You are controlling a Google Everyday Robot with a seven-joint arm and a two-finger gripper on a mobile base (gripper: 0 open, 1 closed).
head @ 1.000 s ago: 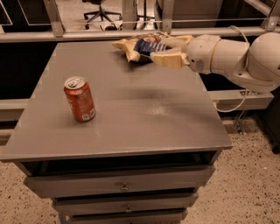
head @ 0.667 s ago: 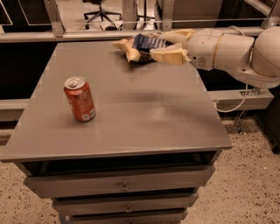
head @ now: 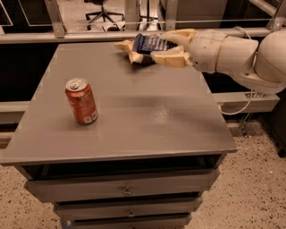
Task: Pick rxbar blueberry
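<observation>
The rxbar blueberry (head: 149, 43), a small dark blue bar with white lettering, is at the far edge of the grey table (head: 134, 116). It sits between the two tan fingers of my gripper (head: 172, 46), which reaches in from the right and is shut on it. The bar is tilted and rests against a tan crinkled chip bag (head: 129, 47) just to its left. The white arm (head: 232, 51) stretches off to the right.
A red soda can (head: 81, 101) stands upright on the left part of the table. Drawers (head: 127, 190) are below the table's front edge. A railing and an office chair (head: 100, 9) are behind the table.
The gripper has moved a little left and toward the far edge, and the blue bar has shifted with it. The can has not moved.
</observation>
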